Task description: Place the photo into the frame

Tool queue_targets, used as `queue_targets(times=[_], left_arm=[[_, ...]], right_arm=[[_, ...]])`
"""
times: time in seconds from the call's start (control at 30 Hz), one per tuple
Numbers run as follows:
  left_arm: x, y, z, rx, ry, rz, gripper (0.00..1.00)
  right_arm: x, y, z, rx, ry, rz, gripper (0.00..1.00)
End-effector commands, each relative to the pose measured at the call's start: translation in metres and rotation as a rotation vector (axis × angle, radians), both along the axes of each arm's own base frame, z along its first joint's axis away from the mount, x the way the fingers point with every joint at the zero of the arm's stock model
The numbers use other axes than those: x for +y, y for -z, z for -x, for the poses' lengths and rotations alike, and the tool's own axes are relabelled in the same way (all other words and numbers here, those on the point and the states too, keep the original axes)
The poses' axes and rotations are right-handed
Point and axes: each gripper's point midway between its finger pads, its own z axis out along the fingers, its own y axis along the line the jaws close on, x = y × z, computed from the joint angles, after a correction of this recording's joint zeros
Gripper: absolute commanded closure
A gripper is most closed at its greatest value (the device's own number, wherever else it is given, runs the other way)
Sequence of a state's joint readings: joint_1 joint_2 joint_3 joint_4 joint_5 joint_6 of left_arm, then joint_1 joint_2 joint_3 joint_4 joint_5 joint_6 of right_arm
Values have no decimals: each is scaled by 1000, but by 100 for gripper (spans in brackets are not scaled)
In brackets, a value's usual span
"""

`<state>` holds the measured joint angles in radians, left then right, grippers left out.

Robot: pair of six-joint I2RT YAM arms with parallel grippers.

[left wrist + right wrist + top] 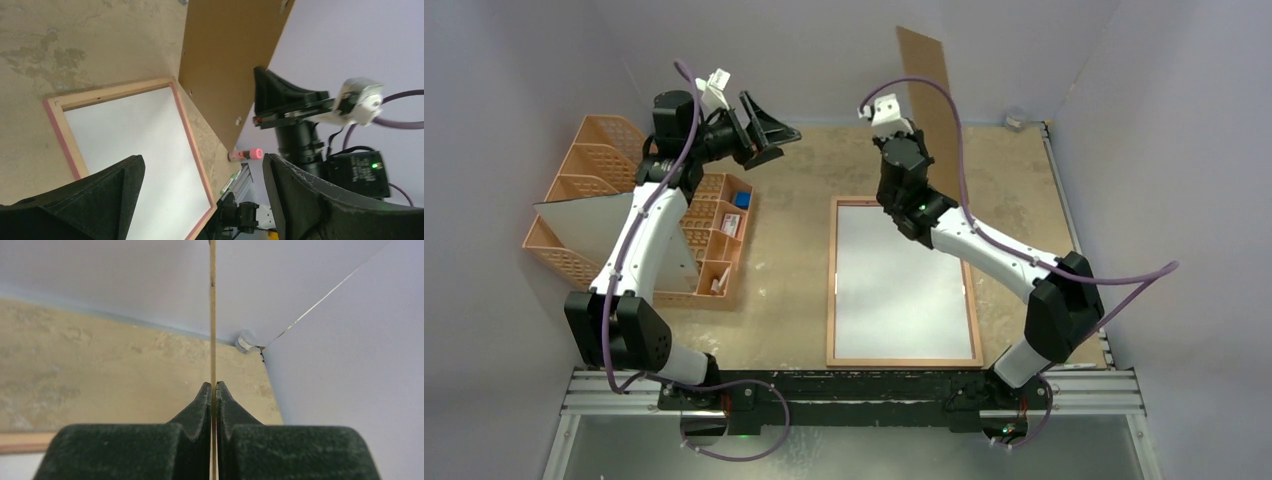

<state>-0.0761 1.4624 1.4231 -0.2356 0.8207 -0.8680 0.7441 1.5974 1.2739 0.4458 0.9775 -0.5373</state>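
Right hand (213, 388) is clamped on the thin brown fibreboard backing board (212, 315), held upright at the far side. Left hand (200, 169) is wide open, gripping nothing, raised. Frame (904, 362) lies flat centre-right, tan wood rim up with a thin pink edge. Photo (904, 285) sits inside it, white side up. A strip of worn table (794, 250) separates the frame's left edge from the orange mesh organiser (714, 250).

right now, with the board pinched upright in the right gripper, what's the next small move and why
Probably tip the board down toward the frame. The right gripper pinches it upright, just beyond the frame's far edge. The frame lies back up with the photo, white side showing, already filling it, so covering it seems next.
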Motion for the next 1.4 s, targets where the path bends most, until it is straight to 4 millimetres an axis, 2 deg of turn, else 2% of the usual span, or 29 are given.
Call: queue_targets(times=[0.0,0.1,0.27,0.4,0.57,0.67,0.87,1.07,1.17,1.37], left_arm=[[-4,8,2,-48,-9,-75,8],[-10,43,0,0,-22,-145,8],[-16,114,-1,130,-27,-277,7],[-28,163,5,213,-1,-356,8],[-34,186,4,240,5,-354,8],[-34,205,3,260,-1,-375,8],[-36,259,20,364,39,-433,12],[-38,285,30,402,67,-470,14],[-40,296,35,420,79,-492,18],[-41,312,38,432,75,-535,35]], right_arm=[[-6,-69,-4,-142,-23,-277,100],[0,-82,-11,-126,-112,-425,100],[2,-100,-18,-94,-225,-663,100],[-3,-103,-23,-49,-253,-757,100],[-6,-103,-19,7,-293,-851,100],[-13,-95,-24,65,-293,-932,100],[-14,-81,-27,177,-349,-1131,100],[-23,-70,-28,229,-374,-1244,100],[-31,-67,-27,219,-361,-1273,100],[-42,-62,-22,192,-352,-1298,100]])
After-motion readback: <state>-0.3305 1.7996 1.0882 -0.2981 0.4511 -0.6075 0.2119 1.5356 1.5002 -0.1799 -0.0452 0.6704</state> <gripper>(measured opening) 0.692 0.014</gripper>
